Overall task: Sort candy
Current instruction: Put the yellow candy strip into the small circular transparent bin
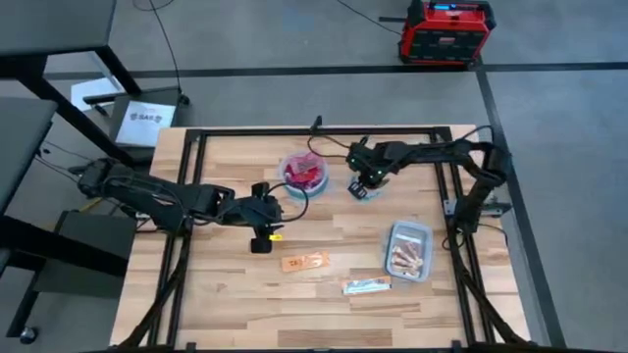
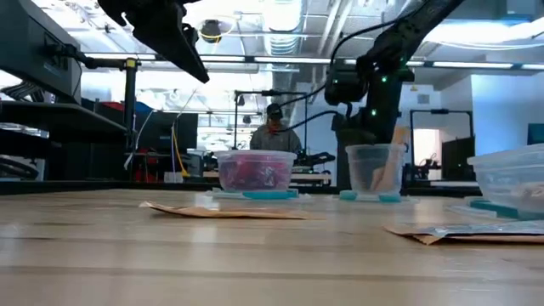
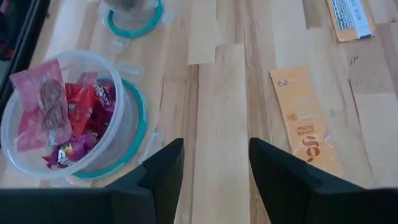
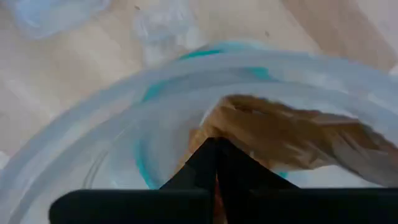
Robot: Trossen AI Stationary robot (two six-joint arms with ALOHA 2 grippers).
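Right gripper (image 1: pixel 364 186) sits over the small clear bowl (image 1: pixel 364 189) near the table's far edge, right of centre; fingers pinched together on an orange candy wrapper (image 4: pixel 280 134), which hangs inside the bowl's rim. In the low view the wrapper (image 2: pixel 387 174) leans upright in that bowl (image 2: pixel 371 172).

Left gripper (image 1: pixel 262 232) hovers above the table (image 1: pixel 226 294) near its middle, fingers (image 3: pixel 165 171) spread apart, nothing between them. Just beyond it, the larger bowl (image 1: pixel 303 174) holds red and purple candy (image 3: pixel 74 115).

Loose on the wood: an orange packet (image 1: pixel 304 262) near centre, a silver one (image 1: pixel 366 285) toward the near edge. Rectangular tub (image 1: pixel 409 251) with more sweets near the right edge.
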